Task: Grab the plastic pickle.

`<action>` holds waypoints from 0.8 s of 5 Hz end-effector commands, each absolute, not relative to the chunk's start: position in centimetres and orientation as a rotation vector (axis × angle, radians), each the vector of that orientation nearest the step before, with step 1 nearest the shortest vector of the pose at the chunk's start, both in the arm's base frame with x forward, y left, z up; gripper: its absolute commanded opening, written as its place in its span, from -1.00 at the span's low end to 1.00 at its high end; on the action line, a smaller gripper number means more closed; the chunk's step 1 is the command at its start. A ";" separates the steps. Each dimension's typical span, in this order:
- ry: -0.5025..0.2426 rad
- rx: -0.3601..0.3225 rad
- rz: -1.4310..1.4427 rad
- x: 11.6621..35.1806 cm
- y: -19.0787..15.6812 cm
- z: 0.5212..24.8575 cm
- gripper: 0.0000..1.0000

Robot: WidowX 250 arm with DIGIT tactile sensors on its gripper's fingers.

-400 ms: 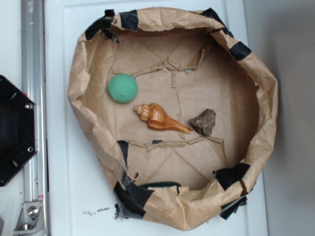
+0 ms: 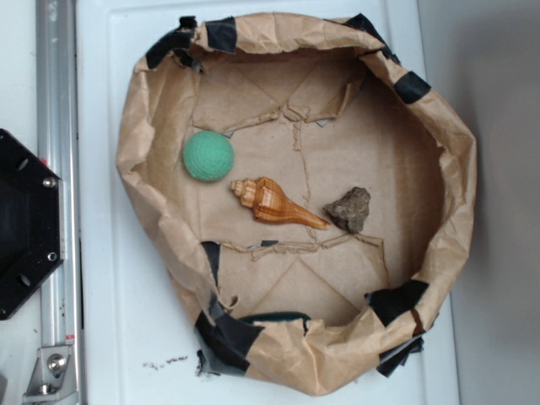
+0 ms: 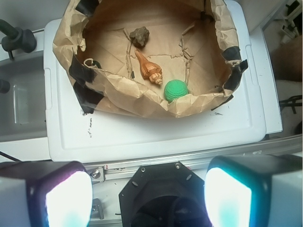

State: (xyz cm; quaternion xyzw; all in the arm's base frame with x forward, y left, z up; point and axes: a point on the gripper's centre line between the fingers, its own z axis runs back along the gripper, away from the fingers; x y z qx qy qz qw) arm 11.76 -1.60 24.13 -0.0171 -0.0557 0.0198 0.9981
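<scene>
Tool (image 3: 147, 191) seen only in the wrist view: two pale, glowing finger pads, one (image 3: 54, 196) at the lower left corner and one (image 3: 244, 194) at the lower right, set very wide apart with the black octagonal mount (image 3: 158, 194) showing between them; jaws fully released, gripping nothing and touching nothing. Tool hangs well above and outside the crumpled brown paper bin with black tape patches (image 2: 456, 169) (image 3: 64, 45), over the near edge of the white plastic surface (image 2: 118, 321) (image 3: 142, 137) and the metal rail (image 2: 55, 126) (image 3: 213, 158). Bin contents, exterior view: green dimpled ball (image 2: 207, 155) at the left of the bin floor, close to the paper wall; glossy orange-brown spiral conch shell (image 2: 274, 202) near the middle, lying on its side with the pointed end toward the right; rough grey-brown rock (image 2: 350, 209) just beside that pointed end, apart from it by a small gap. Ball and shell near each other, not touching. Wrist view shows the same three: ball (image 3: 176, 90) nearest the camera against the bin's front wall, shell (image 3: 149, 71) behind it, rock (image 3: 139, 36) farthest. Plastic pickle: no object in either view can be identified as one; a dark green sliver at the bin's lower rim in the exterior view is too hidden by the paper fold to tell what it is.
</scene>
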 end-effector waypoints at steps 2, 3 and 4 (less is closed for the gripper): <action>-0.240 -0.257 0.101 20.4 2.1 19.2 1.00; -0.274 -0.199 -0.031 22.1 -0.3 16.7 1.00; -0.291 -0.163 -0.084 23.5 -1.1 13.5 1.00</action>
